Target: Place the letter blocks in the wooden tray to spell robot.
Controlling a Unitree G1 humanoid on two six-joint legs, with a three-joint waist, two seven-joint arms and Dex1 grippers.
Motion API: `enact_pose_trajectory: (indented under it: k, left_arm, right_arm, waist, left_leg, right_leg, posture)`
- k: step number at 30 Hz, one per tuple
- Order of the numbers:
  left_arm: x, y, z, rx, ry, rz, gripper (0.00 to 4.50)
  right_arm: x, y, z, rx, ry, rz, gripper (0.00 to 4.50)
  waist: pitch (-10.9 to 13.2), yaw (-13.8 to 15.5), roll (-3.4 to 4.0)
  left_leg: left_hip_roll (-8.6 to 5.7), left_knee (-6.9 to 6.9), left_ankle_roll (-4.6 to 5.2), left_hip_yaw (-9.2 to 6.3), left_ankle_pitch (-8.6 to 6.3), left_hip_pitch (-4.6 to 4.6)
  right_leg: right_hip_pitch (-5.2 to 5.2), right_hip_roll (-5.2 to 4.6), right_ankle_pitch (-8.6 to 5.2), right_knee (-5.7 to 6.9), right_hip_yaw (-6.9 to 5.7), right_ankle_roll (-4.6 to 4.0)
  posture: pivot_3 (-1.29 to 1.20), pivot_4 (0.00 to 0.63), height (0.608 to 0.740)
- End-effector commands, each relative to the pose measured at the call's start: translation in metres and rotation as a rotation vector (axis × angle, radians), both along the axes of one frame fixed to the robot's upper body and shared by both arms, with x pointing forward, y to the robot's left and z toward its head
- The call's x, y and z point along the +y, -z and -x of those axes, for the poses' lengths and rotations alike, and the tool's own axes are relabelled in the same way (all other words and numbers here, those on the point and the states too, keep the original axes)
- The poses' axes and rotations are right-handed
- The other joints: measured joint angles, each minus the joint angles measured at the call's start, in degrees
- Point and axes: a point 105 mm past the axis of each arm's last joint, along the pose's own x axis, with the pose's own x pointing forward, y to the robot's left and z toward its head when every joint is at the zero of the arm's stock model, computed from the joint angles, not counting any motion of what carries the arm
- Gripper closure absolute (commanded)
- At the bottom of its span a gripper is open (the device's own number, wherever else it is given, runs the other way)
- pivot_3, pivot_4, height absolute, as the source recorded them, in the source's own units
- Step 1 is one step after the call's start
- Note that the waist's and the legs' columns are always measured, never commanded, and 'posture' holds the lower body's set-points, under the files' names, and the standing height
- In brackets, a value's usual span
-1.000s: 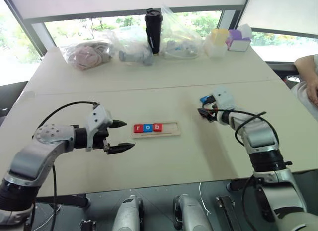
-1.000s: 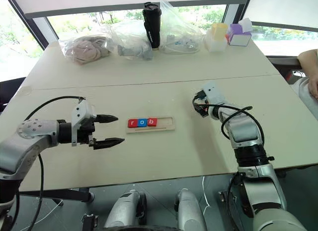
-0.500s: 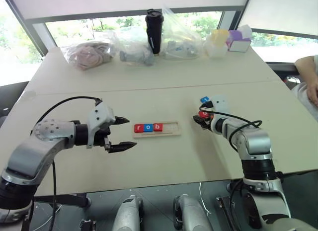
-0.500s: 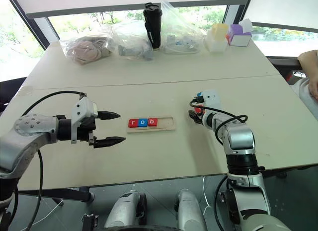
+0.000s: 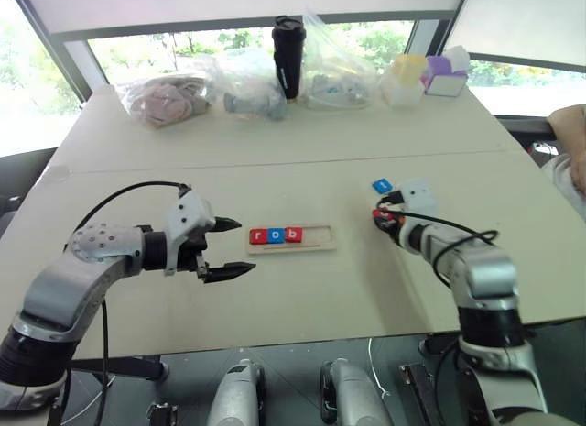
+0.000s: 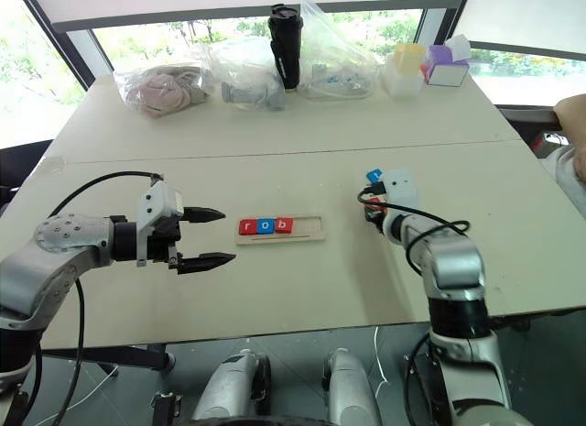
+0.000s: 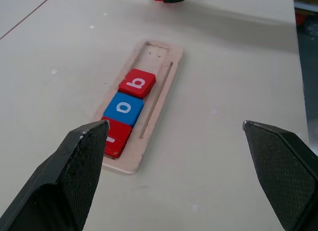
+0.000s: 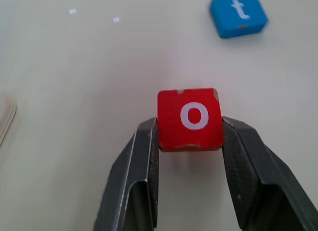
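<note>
The wooden tray [image 5: 314,234] lies mid-table holding three letter blocks: red r [image 5: 257,235], blue o [image 5: 275,235] and red b [image 5: 293,234]; its right end is bare. My left gripper [image 5: 240,247] hovers open just left of the tray, nothing between its fingers. To the right of the tray, my right gripper [image 8: 190,129] is shut on a red o block [image 8: 190,118], its fingers pinching the block's two sides just above the table. A blue t block [image 8: 238,14] lies flat on the table just beyond it.
Along the table's far edge stand plastic bags [image 5: 165,98], a black tumbler [image 5: 285,45], and yellow [image 5: 406,74] and purple [image 5: 446,72] boxes. A person's arm [image 5: 569,124] shows at the right edge. A seam [image 5: 275,163] crosses the table behind the tray.
My right gripper has closed on the red o block and drawn back toward me with it. The left gripper has stayed put.
</note>
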Motion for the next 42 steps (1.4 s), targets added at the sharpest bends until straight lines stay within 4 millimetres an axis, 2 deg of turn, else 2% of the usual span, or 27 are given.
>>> enact_pose_trajectory:
  k: [1, 5, 9, 13, 19, 20, 23, 24, 27, 29, 33, 38, 42]
  left_arm:
    - [-0.006, -0.01, 0.008, -0.024, 0.051, 0.012, 0.0]
    - [-0.009, -0.007, 0.01, -0.015, 0.095, -0.009, 0.0]
    - [-0.012, 0.001, 0.006, -0.016, 0.119, -0.042, 0.0]
    - [-0.016, 0.001, 0.004, -0.02, 0.131, -0.037, 0.0]
    - [-0.013, 0.003, 0.001, -0.019, 0.122, -0.042, 0.0]
    - [-0.013, 0.004, 0.001, -0.018, 0.12, -0.043, 0.0]
    - [-0.011, 0.006, 0.001, -0.012, 0.112, -0.049, 0.0]
    - [-0.01, 0.006, 0.001, -0.011, 0.109, -0.051, 0.0]
    - [-0.008, 0.006, 0.0, -0.011, 0.11, -0.052, 0.0]
    - [-0.008, 0.002, 0.001, -0.013, 0.123, -0.04, 0.0]
    - [-0.008, -0.008, 0.003, -0.026, 0.157, -0.023, 0.0]
    - [-0.008, -0.016, 0.004, -0.04, 0.19, -0.034, 0.0]
    - [-0.011, -0.013, 0.006, -0.044, 0.216, -0.054, 0.0]
  right_arm:
    - [0.006, -0.008, 0.022, 0.007, 0.039, -0.042, 3.32]
    - [0.027, 0.0, 0.039, 0.04, 0.079, -0.142, 3.32]
    - [0.043, 0.015, 0.044, 0.085, 0.119, -0.198, 3.32]
    - [0.054, 0.02, 0.044, 0.104, 0.159, -0.252, 3.32]
    - [0.055, 0.019, 0.046, 0.096, 0.132, -0.232, 0.3]
    - [0.055, 0.017, 0.046, 0.088, 0.116, -0.217, 0.07]
    - [0.055, -0.003, 0.044, -0.005, -0.049, -0.11, 0.07]
    - [0.055, -0.015, 0.045, -0.079, -0.184, -0.007, 0.07]
    - [0.059, -0.034, 0.062, -0.2, -0.591, 0.108, 0.07]
    - [0.048, -0.03, 0.063, -0.209, -0.693, 0.13, 0.07]
    - [0.033, -0.01, 0.057, -0.183, -0.836, 0.142, 0.07]
    - [0.022, 0.001, 0.035, -0.191, -0.858, 0.132, 0.07]
    - [0.012, 0.011, 0.022, -0.172, -0.846, 0.105, 0.07]
  waist:
    - [0.0, -0.2, 0.0]
    - [0.0, -0.3, 0.02]
    - [0.0, -0.1, 0.04]
    - [0.0, -0.3, 0.03]
    - [0.0, -0.2, 0.03]
    - [0.0, -0.2, 0.03]
    - [0.0, -0.2, 0.05]
    - [0.0, -0.2, 0.06]
    - [0.0, -0.2, 0.07]
    - [0.0, -0.2, -0.02]
    - [0.0, -0.3, -0.06]
    - [0.0, -0.1, -0.08]
    - [0.0, 0.0, -0.09]
  left_leg:
    - [0.01, 0.0, 0.0, 0.01, 0.0, 0.01]
    - [0.09, 0.0, 0.0, -0.02, 0.0, 0.14]
    - [0.1, 0.0, -0.02, -0.02, -0.01, 0.14]
    - [0.07, 0.0, -0.02, -0.01, -0.01, -0.02]
    - [0.05, -0.01, -0.02, 0.01, -0.01, -0.06]
    - [0.05, -0.01, -0.02, -0.01, -0.01, -0.06]
    - [0.04, -0.01, -0.02, 0.0, -0.01, -0.08]
    - [0.02, -0.01, -0.02, -0.01, -0.01, -0.08]
    - [-0.08, -0.06, 0.0, -0.02, -0.03, -0.13]
    - [-0.07, -0.11, 0.06, -0.02, -0.06, -0.11]
    - [-0.01, -0.12, 0.07, -0.03, -0.06, -0.06]
    - [-0.02, 0.02, 0.07, -0.02, -0.06, -0.06]
    - [-0.03, 0.03, 0.07, -0.01, -0.05, -0.06]
  right_leg:
    - [-0.01, 0.01, 0.0, 0.01, 0.0, -0.02]
    - [0.0, 0.1, -0.02, 0.05, -0.01, 0.02]
    - [0.01, 0.07, -0.02, 0.0, -0.03, -0.01]
    - [-0.1, -0.04, 0.09, -0.07, 0.0, -0.18]
    - [-0.11, -0.01, 0.07, -0.09, -0.02, -0.16]
    - [-0.1, 0.0, 0.07, -0.09, -0.03, -0.16]
    - [-0.1, -0.04, 0.06, -0.13, -0.02, -0.16]
    - [-0.11, -0.09, 0.05, -0.14, -0.01, -0.14]
    - [-0.1, -0.18, -0.09, -0.3, 0.0, 0.09]
    - [0.02, -0.06, -0.13, -0.46, -0.03, 0.16]
    - [0.04, 0.06, -0.12, -0.45, -0.04, 0.16]
    - [0.04, 0.04, -0.1, -0.31, -0.02, 0.13]
    - [0.05, 0.03, -0.1, -0.28, -0.01, 0.13]
  posture:
    - [0.0, 0.15, 0.74]
    - [0.0, 0.15, 0.74]
    - [0.0, 0.15, 0.74]
    - [0.0, 0.15, 0.74]
    - [0.0, 0.15, 0.74]
    - [0.0, 0.15, 0.74]
    - [0.0, 0.15, 0.74]
    - [0.0, 0.15, 0.74]
    - [0.0, 0.15, 0.74]
    - [0.0, 0.15, 0.74]
    - [0.0, 0.15, 0.74]
    - [0.0, 0.15, 0.74]
    - [0.0, 0.15, 0.74]
